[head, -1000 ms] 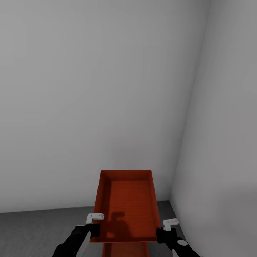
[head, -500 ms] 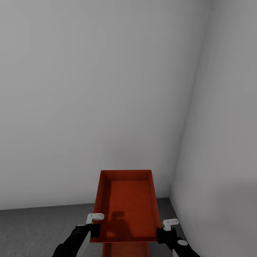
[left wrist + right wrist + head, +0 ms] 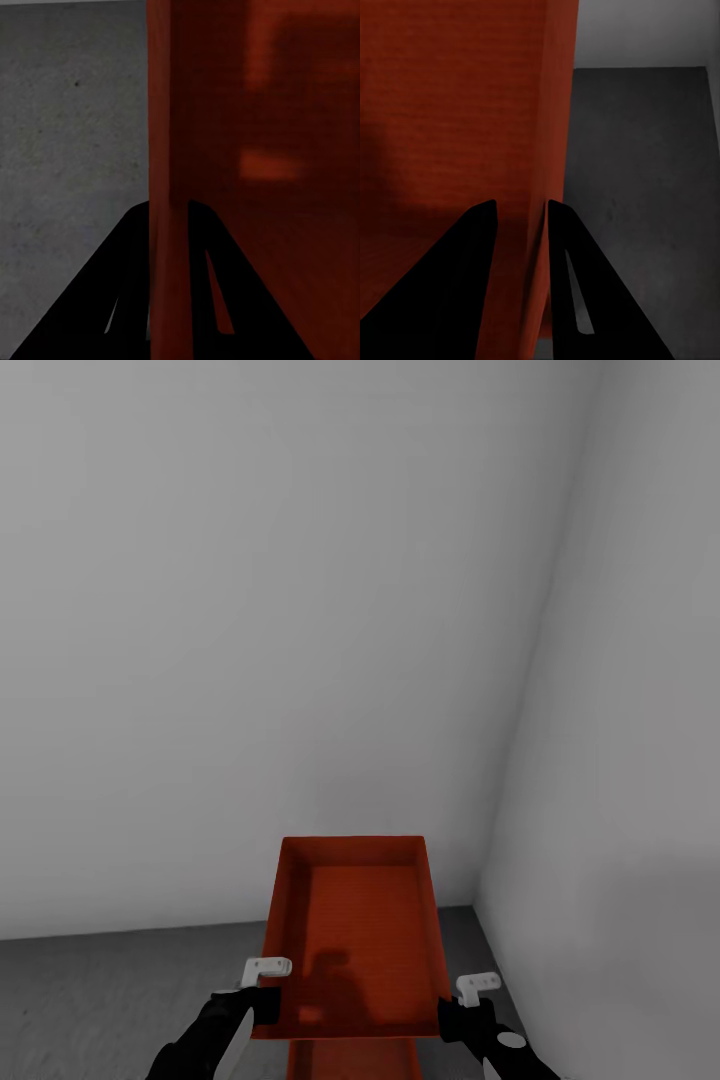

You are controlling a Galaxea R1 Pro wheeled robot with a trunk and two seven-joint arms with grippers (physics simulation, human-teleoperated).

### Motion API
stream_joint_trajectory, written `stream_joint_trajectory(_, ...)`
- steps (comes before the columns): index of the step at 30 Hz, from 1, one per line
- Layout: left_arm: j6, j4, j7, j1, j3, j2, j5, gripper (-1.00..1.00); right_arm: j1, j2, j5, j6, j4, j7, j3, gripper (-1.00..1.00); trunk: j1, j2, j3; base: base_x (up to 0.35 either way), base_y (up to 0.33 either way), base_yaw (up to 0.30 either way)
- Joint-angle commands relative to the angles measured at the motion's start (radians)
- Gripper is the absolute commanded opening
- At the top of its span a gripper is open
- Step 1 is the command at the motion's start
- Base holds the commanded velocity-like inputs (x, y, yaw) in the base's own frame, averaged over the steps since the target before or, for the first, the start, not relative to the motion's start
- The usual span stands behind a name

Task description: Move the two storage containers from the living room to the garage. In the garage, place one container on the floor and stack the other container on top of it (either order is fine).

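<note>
While the upper storage container (image 3: 352,935) hangs between both arms, its long axis runs straight away from the robot, toward the garage corner. A second container (image 3: 352,1058) shows just below its near edge. Left gripper (image 3: 262,988) is clamped over the left long wall, right gripper (image 3: 474,1000) over the right; both equally near. Below lies dark concrete floor (image 3: 110,990), white walls (image 3: 250,610) beyond. Next move likely a straight descent.

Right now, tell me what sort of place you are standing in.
Probably a garage or a bare utility room: plain white-grey walls meeting in a corner, a dark rough concrete floor, and no furniture in view.
</note>
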Motion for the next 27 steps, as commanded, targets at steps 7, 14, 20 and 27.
stream_joint_trajectory(7, 0.008, -0.002, 0.006, -0.002, 0.036, -0.002, -0.020, -1.00, 0.000, -0.001, 0.003, -0.004, -0.003, 0.004, 0.054, -1.00, 0.000, -0.002, -0.013, 0.000, 0.000, 0.000)
stream_joint_trajectory(14, 0.008, -0.002, 0.006, -0.002, 0.036, -0.004, -0.021, -1.00, 0.000, -0.001, 0.002, -0.004, -0.003, 0.004, 0.054, -1.00, 0.000, -0.002, -0.024, 0.000, 0.000, 0.000)
stream_joint_trajectory(20, 0.007, -0.002, 0.006, -0.002, 0.036, -0.005, -0.021, -1.00, 0.000, -0.001, 0.002, -0.004, -0.003, 0.004, 0.054, -1.00, 0.000, -0.002, -0.034, 0.000, 0.000, 0.000)
stream_joint_trajectory(27, 0.007, -0.002, 0.006, -0.002, 0.036, -0.006, -0.021, -1.00, 0.000, -0.001, 0.002, -0.004, -0.002, 0.004, 0.055, -1.00, 0.000, -0.002, -0.045, 0.000, 0.000, 0.000)
